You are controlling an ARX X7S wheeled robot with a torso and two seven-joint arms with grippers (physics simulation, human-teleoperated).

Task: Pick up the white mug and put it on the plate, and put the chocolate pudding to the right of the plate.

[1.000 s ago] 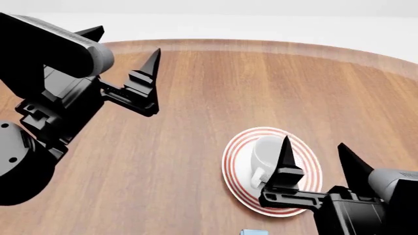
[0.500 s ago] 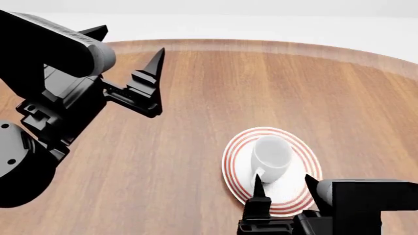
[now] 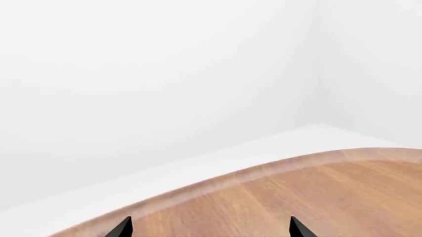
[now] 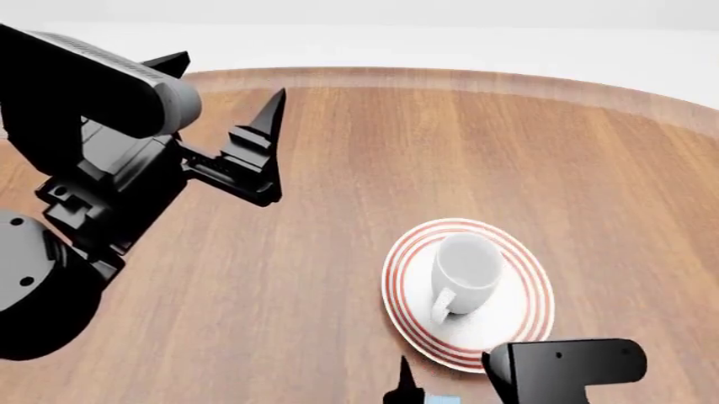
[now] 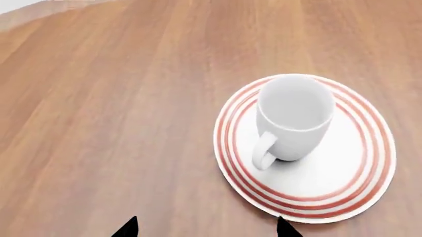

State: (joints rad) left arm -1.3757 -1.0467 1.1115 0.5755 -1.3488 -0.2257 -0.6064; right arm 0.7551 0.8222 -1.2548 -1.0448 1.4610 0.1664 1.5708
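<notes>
The white mug (image 4: 467,271) stands upright on the red-ringed plate (image 4: 526,326), its handle toward me; nothing holds it. Both also show in the right wrist view, the mug (image 5: 294,118) on the plate (image 5: 359,190). My right gripper (image 5: 205,228) is open and empty, low at the near edge, short of the plate; both fingertips show in the head view. A light blue sliver (image 4: 436,398) beside those fingertips is the only visible part of the chocolate pudding. My left gripper (image 4: 227,80) is open and empty, raised at the far left.
The round wooden table (image 4: 371,151) has a pale curved far edge (image 3: 218,180), with white floor and wall beyond it. The left arm's bulk covers the table's left side in the head view.
My right gripper has drawn back from around the mug toward the near edge, leaving the mug on the plate. The left gripper has drifted slightly right.
</notes>
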